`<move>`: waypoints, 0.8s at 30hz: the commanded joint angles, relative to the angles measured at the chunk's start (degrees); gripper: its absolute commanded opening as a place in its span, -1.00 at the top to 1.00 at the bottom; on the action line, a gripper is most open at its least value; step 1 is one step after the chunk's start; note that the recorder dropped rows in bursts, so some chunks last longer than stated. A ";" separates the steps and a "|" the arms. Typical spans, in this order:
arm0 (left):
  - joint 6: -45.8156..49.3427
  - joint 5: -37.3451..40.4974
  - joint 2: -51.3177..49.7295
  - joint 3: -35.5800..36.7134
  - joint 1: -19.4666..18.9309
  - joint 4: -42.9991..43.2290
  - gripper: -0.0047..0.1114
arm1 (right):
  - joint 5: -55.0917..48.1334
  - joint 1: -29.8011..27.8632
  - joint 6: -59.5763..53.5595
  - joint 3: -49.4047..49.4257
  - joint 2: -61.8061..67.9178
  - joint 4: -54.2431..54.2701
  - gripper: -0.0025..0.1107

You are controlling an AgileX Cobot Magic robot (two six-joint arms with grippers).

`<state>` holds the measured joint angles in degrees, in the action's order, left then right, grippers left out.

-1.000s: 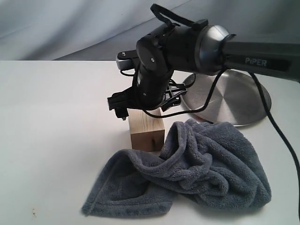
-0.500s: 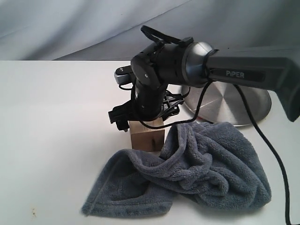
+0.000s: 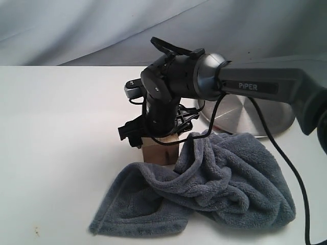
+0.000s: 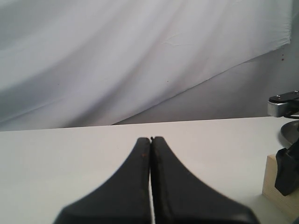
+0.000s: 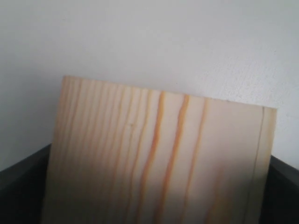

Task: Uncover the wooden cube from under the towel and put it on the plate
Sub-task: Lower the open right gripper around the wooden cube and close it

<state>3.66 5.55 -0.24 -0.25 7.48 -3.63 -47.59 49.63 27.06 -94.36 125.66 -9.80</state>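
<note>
Cube (image 3: 162,151): stands flat on the white worktop (image 3: 61,127), clear of the towel's cover, not on the plate. All edges look equal, so there is no long axis to record. One side face is turned towards the exterior camera. In the right wrist view the cube (image 5: 159,158) fills most of the picture, and the orange grain lines on its top face run parallel to the two sides that the fingers flank.

Right gripper (image 3: 156,139): set down over the cube's top, hiding the upper part in the exterior view. The cube lies between the fingers (image 5: 23,186), one dark finger close against each of two opposite sides. It cannot be told whether they press the wood or only stand beside it. The cube's base looks to rest on the worktop.

Left gripper (image 4: 151,140): fingers closed tip to tip, holding nothing, well apart from the cube (image 4: 273,189), which shows only at the edge of that view.

Towel (image 3: 214,189): crumpled in a heap, nearer the exterior camera than the cube and to its right. One fold lies against the cube's lower side.

Plate (image 3: 255,112): behind the cube and to its right, bare. The towel's raised fold and the right arm's wrist lie between cube and plate.
</note>
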 commanded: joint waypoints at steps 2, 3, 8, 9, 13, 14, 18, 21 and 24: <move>-0.15 -0.62 0.24 0.25 -0.12 -0.14 0.92 | -0.01 0.17 0.05 -0.38 -0.15 0.17 -0.18; -0.15 -0.62 0.24 0.25 -0.12 -0.14 0.92 | -0.01 0.17 0.05 -0.38 -0.28 0.17 -0.18; -0.15 -0.62 0.24 0.25 -0.12 -0.14 0.92 | -0.25 0.17 0.05 -0.38 -2.31 -0.87 -0.14; -0.15 -0.62 0.24 0.25 -0.12 -0.14 0.92 | -0.25 0.17 0.05 -0.38 -2.41 -0.99 -0.13; -0.15 -0.62 0.24 0.25 -0.12 -0.14 0.92 | -0.25 0.17 0.05 -0.38 -2.59 -1.10 -0.08; -0.15 -0.62 0.24 0.25 -0.12 -0.14 0.92 | -0.25 0.17 0.05 -0.38 -2.77 -1.10 -0.08; -0.15 -0.62 0.24 0.25 -0.12 -0.14 0.92 | 0.13 0.17 0.05 -0.38 -3.42 -2.08 -0.08; -0.15 -0.62 0.24 0.25 -0.12 -0.14 0.92 | 0.11 0.17 0.05 -0.38 -3.59 -3.04 -0.08; -0.15 -0.62 0.24 0.25 -0.12 -0.14 0.92 | 0.15 -0.66 0.05 -0.38 -4.71 -5.70 -0.08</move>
<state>3.66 5.55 -0.24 -0.25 7.48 -3.63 -47.99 49.63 27.06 -94.36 123.13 -13.04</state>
